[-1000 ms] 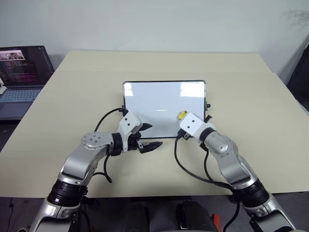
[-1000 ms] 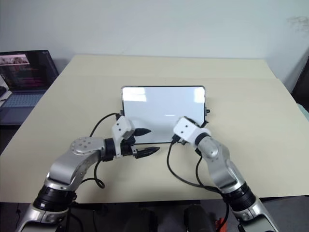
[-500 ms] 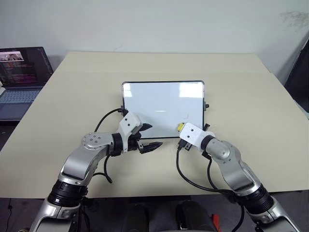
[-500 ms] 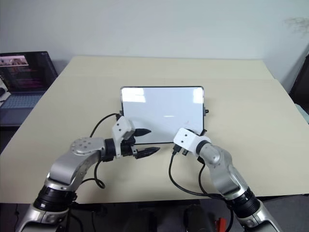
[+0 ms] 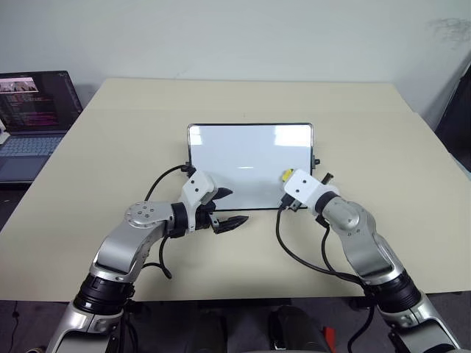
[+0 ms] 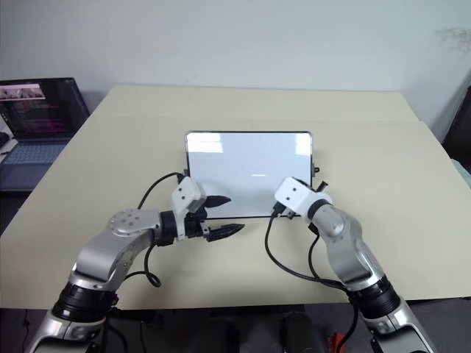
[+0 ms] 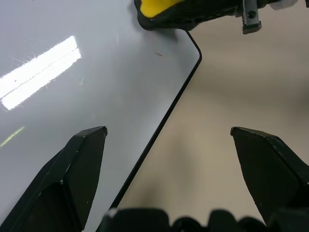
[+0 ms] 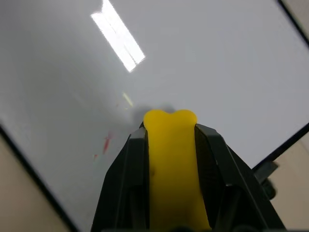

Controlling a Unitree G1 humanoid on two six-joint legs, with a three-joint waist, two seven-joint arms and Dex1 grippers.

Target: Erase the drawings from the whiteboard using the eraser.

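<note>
The right hand (image 8: 169, 159) is clenched on the eraser (image 8: 172, 159), a yellow block held between its two black fingers (image 8: 212, 159). The eraser tip rests against the whiteboard (image 5: 246, 158) near the board's 4 o'clock corner. A faint red mark (image 8: 106, 143), what remains visible of the drawings, lies on the white face just beside the eraser, close to the black frame edge.

The left hand (image 5: 229, 209) is released, its fingers (image 7: 72, 174) spread apart over the board's near edge at the 7 o'clock corner, holding nothing.

The whiteboard stands at the centre of the beige surface (image 5: 383, 132). A laptop (image 5: 33, 110) stands at 10 o'clock, well apart from the board, off the surface edge.
</note>
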